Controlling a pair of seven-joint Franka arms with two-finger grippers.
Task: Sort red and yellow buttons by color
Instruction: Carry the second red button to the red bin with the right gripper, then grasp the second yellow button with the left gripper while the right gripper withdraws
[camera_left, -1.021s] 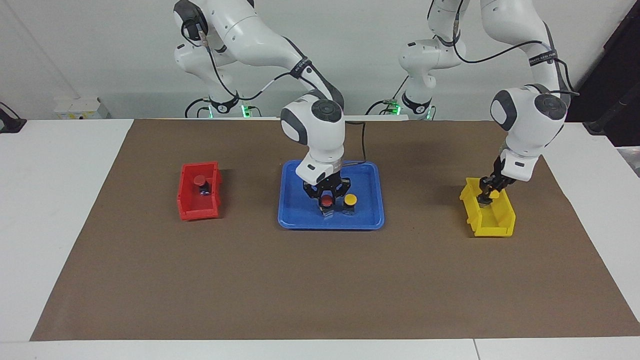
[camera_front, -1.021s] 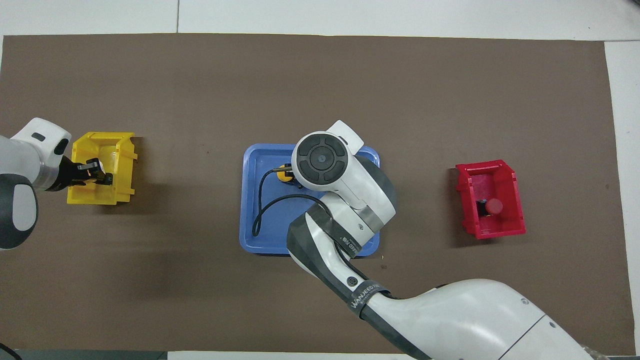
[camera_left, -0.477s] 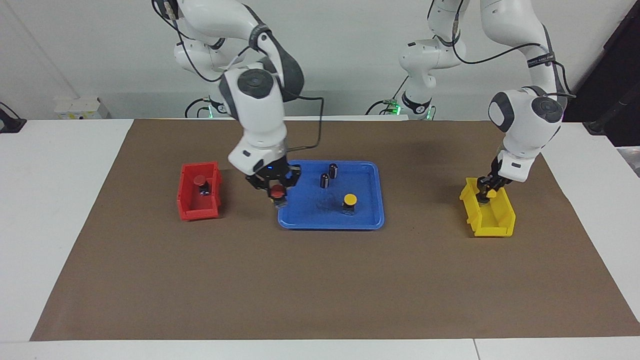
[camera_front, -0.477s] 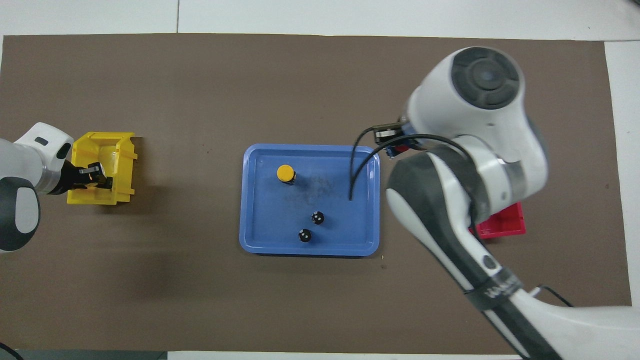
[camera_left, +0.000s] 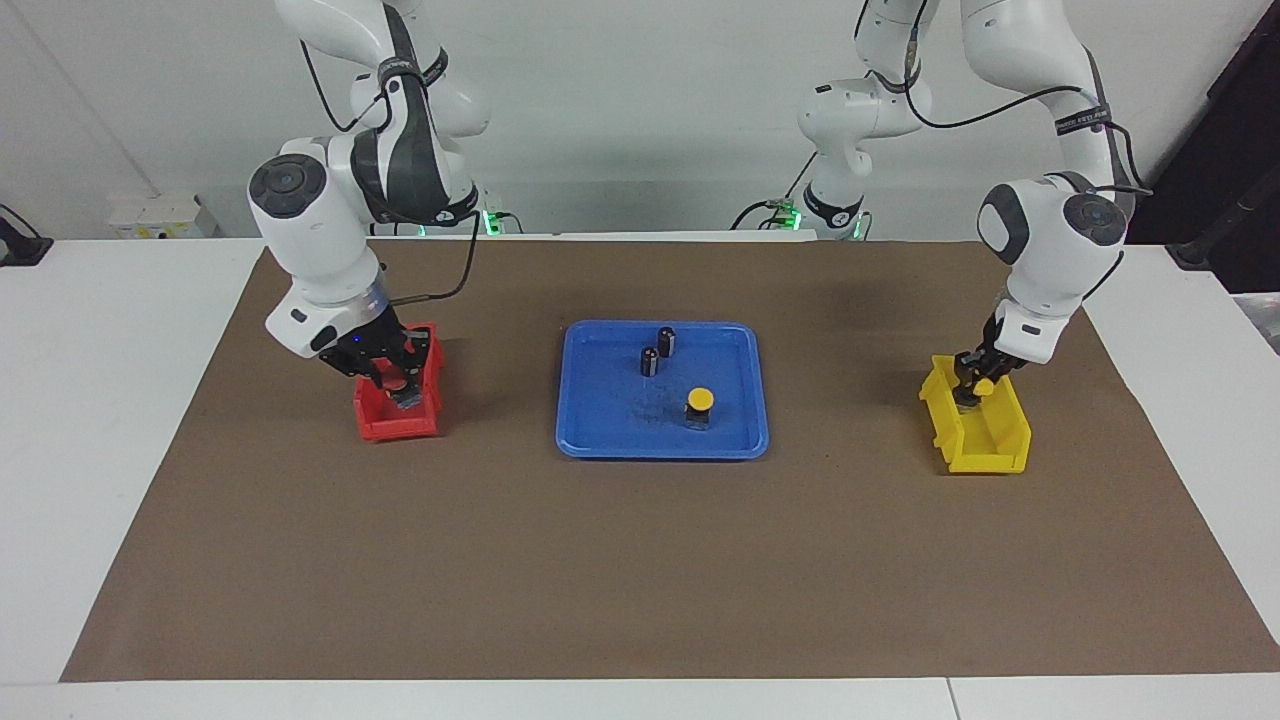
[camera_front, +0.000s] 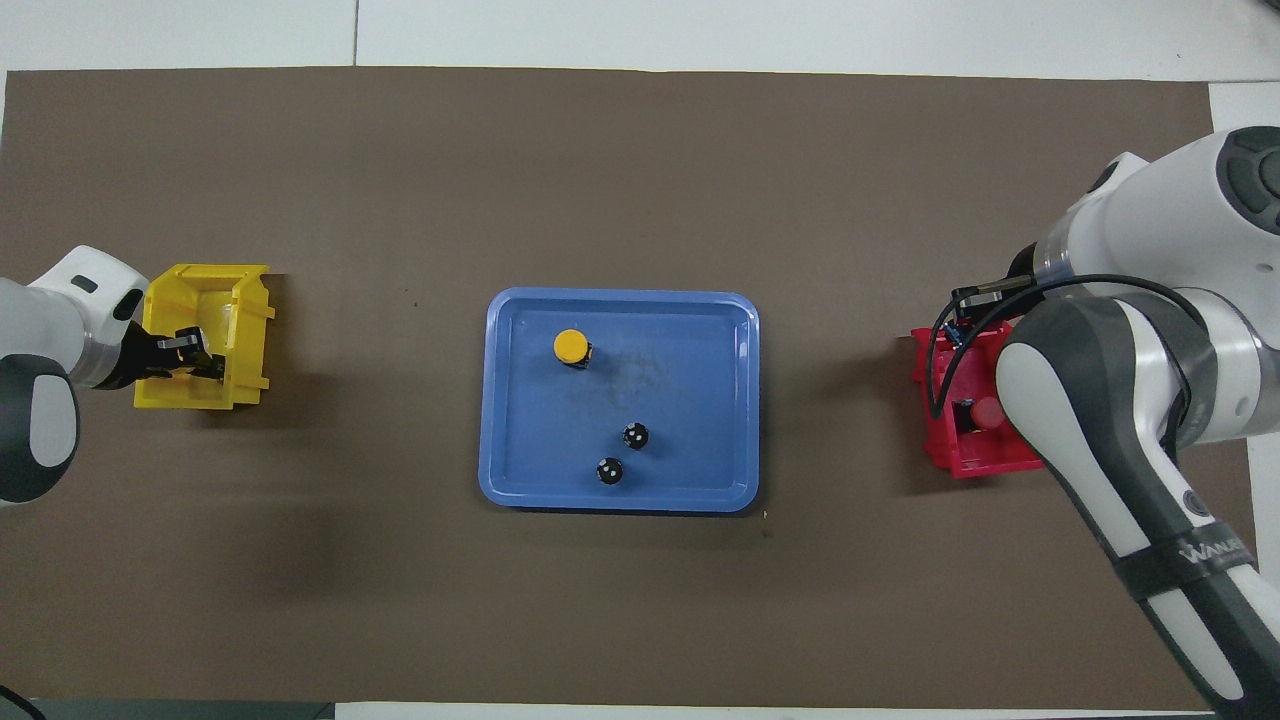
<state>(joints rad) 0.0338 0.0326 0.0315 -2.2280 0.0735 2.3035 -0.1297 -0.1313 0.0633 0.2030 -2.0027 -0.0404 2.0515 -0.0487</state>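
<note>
We placed one camera high across the table, facing the two robots from some distance. The second one looked steeply down from above the robots' end. Both views were wide and shared the brown mat (camera_left: 640, 560) and the blue tray (camera_front: 500, 400), turned half around.

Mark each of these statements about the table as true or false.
1. A yellow button stands on the blue tray. True.
2. The right gripper is over the red bin. True.
3. The two dark cylinders lie in the red bin. False: the dark cylinders stand on the blue tray, nearer to the robots than the yellow button.
4. The left gripper is over the blue tray. False: the left gripper is over the yellow bin.
</note>
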